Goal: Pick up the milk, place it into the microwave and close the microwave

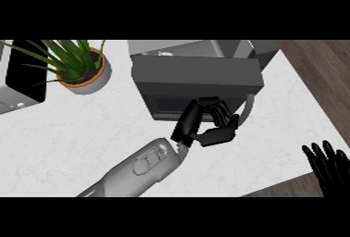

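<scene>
Microwave [196, 81], dark grey, upper centre of the frame, standing on the white marbled desk [75, 134]. Its door is swung down or outward toward the viewer, a dark panel with a window in its lower part; behind the panel's top edge a lighter grey cavity shows. A pale curved handle [250, 107] runs along the door's right side.

Milk: cannot be told apart anywhere in the view; whether it sits inside the cavity behind the door cannot be told.

Left hand [205, 122], black, centre of the frame, at the end of a grey forearm [140, 169] that enters from the lower edge and slants up to the right. Fingers curled inward toward the palm, thumb folded below them, the fingertips lying against the lower edge of the microwave door by its window. Nothing is visibly enclosed by them; whether they hook the door's rim cannot be told.

Right hand [329, 166], black, lower right corner of the frame, fingers straight and spread, pointing up, holding nothing, well apart from the microwave.

Potted plant [77, 65], upper left of the frame: long green leaves in a round terracotta-rimmed pot, standing on the desk, left of the microwave and apart from it.

Appliance [24, 76], left edge of the frame, pale body with a black panel, only partly in view.

Floor [321, 74], brown wood planks, along the right side beyond the desk's slanted edge.
</scene>
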Tool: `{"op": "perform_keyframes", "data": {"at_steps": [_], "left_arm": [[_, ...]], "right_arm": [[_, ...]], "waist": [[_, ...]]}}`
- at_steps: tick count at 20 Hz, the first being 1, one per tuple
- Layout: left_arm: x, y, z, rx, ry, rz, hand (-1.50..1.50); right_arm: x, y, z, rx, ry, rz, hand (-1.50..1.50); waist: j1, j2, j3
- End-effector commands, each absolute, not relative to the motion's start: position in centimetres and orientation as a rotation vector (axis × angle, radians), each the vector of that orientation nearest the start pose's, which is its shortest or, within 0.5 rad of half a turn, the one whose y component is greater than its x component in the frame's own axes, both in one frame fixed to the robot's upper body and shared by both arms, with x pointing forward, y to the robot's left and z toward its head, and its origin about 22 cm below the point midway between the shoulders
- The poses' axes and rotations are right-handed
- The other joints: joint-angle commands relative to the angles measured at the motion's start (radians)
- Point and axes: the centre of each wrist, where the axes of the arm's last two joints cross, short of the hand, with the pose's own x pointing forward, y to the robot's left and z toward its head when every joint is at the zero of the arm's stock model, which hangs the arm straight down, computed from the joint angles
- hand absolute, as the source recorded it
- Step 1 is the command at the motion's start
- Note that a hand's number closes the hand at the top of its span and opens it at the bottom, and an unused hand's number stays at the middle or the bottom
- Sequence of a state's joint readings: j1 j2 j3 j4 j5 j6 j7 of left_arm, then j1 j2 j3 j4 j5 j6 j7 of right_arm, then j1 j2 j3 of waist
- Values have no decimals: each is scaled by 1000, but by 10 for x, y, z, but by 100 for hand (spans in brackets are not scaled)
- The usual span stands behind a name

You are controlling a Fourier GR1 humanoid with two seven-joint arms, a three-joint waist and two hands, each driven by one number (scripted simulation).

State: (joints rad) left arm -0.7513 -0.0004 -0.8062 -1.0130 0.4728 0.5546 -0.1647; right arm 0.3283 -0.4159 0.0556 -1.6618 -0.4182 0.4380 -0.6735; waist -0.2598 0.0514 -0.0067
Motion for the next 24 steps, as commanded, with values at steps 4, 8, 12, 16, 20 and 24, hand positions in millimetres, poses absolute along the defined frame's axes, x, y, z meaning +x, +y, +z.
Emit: {"op": "perform_keyframes", "data": {"at_steps": [4,8,12,16,20,24], "left_arm": [[336,6,55,-238,-1732,-271,150],[350,9,61,-221,-1740,-222,150],[360,11,65,-210,-1754,-195,150],[360,14,59,-194,-1769,-181,150],[361,11,64,-220,-1785,-172,150],[362,14,58,-206,-1785,-150,150]], "right_arm": [[156,-329,9,545,-1990,174,-150],[154,-328,14,558,-1994,151,-150],[153,-330,18,570,-1983,170,-150],[155,-329,28,605,-2018,153,-150],[154,-328,35,641,-2001,181,-150],[152,-330,39,651,-2000,181,-150]], "waist": [[-56,17,0],[-74,25,1],[-89,32,3],[-98,34,3],[-102,30,3],[-111,34,4]]}}
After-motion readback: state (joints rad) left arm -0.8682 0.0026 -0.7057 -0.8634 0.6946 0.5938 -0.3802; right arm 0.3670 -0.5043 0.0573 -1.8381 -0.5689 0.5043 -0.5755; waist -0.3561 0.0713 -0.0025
